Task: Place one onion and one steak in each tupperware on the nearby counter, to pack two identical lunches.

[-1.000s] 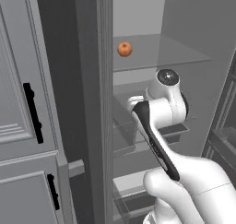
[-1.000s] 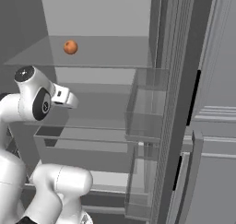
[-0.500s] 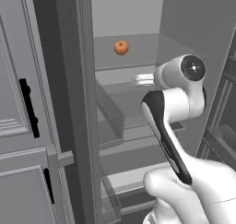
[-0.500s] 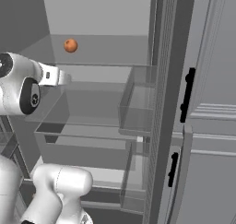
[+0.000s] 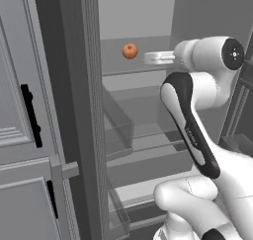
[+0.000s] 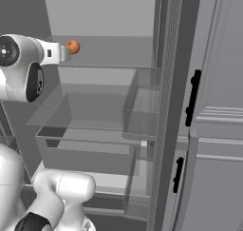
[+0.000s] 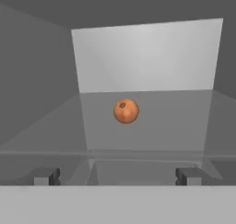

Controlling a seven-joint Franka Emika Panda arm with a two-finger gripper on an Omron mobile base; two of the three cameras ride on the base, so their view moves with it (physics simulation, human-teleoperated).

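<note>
One gripper (image 7: 118, 176), jaws spread wide and empty, aims at the onion (image 7: 126, 110) straight ahead on the glass fridge shelf (image 7: 161, 126). Likely light, firm, slick, prone to roll; pinch across its middle.

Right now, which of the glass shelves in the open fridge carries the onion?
The top shelf: the onion sits alone on it, level with the open gripper. The shelves below carry no onion.
</note>
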